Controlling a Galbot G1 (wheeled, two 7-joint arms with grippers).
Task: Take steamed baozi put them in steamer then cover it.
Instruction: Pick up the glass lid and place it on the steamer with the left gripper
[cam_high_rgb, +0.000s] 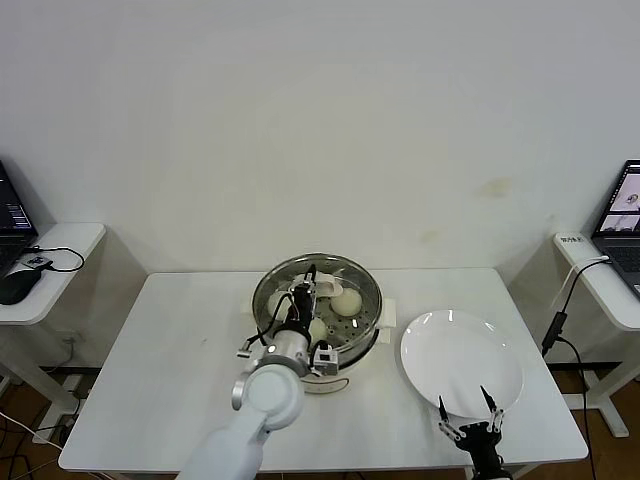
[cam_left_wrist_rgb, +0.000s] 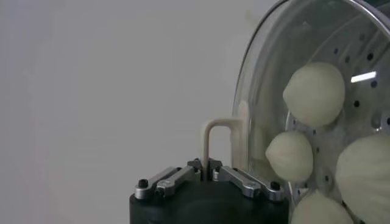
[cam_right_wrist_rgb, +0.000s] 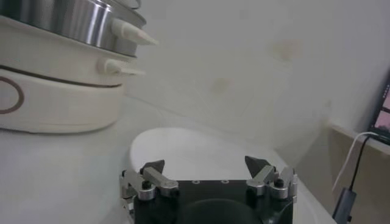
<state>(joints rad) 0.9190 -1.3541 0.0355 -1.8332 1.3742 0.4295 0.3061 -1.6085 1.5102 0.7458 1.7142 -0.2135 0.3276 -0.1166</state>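
The steamer (cam_high_rgb: 366, 290) stands on its white cooker base (cam_high_rgb: 350, 372) mid-table. The clear glass cover (cam_left_wrist_rgb: 262, 73) lies over it. I cannot tell if the cover rests fully on the rim. My left gripper (cam_high_rgb: 303, 291) is shut on the cover's cream-white handle (cam_left_wrist_rgb: 209, 137), also seen in the head view (cam_high_rgb: 325, 288). Several steamed baozi show through the glass (cam_left_wrist_rgb: 314, 94) (cam_left_wrist_rgb: 289, 155) (cam_left_wrist_rgb: 365, 173). Three are visible in the head view (cam_high_rgb: 347, 300) (cam_high_rgb: 318, 328). My right gripper (cam_high_rgb: 465, 408) is open and empty at the plate's near edge.
An empty flat white plate (cam_high_rgb: 460, 355) lies right of the steamer, also in the right wrist view (cam_right_wrist_rgb: 183, 146). The steamer's side handles (cam_right_wrist_rgb: 131, 33) point toward the plate. Side desks with laptops and cables flank the table.
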